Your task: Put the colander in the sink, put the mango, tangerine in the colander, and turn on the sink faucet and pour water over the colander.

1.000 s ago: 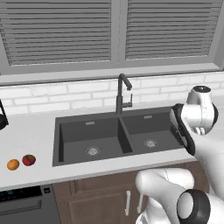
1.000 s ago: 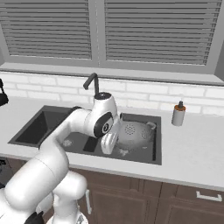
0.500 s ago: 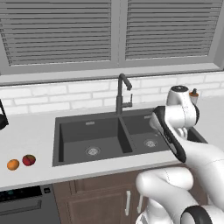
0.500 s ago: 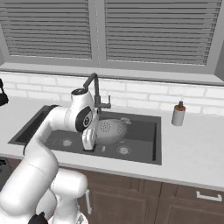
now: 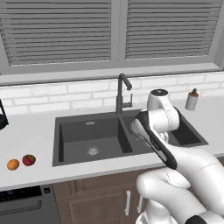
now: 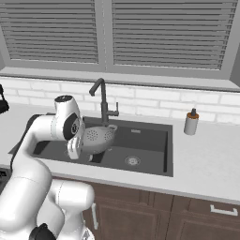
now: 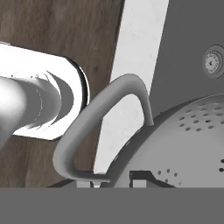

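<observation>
The jaws [image 6: 80, 149] are clamped on the colander [image 6: 97, 138], held tipped on its side above the sink [image 6: 145, 140], over the divider near the faucet [image 6: 101, 101]; the next move looks leftward

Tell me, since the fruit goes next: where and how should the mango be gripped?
Grip the mango across its round middle, coming straight down from above. It lies on the counter with the tangerine close on its left, so set the fingers front and back, clear of that neighbour. The gripper must first release the colander.
</observation>
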You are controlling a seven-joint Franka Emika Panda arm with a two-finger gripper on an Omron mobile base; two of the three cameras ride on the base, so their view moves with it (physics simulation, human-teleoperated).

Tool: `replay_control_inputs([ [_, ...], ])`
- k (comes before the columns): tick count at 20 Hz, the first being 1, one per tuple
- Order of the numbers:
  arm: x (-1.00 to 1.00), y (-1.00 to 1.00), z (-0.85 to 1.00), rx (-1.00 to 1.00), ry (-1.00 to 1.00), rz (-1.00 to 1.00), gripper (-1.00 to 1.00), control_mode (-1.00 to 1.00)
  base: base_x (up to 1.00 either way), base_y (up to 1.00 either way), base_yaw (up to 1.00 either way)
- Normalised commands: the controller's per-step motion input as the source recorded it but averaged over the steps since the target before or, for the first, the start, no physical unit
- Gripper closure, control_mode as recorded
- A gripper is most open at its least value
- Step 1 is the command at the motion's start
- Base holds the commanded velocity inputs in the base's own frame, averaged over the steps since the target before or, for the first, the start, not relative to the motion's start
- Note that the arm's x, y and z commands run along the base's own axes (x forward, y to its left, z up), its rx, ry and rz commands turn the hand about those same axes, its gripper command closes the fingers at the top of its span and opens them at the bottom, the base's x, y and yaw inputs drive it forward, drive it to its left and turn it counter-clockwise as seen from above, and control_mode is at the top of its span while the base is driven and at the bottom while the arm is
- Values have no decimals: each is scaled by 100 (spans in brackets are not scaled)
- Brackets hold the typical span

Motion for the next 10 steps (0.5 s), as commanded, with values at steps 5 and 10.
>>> replay_control_inputs([
  [5, 22, 77, 0, 7, 10, 0, 100, -100, 0, 0, 0],
  [10, 36, 80, 0, 3, 14, 0, 100, -100, 0, 0, 0],
])
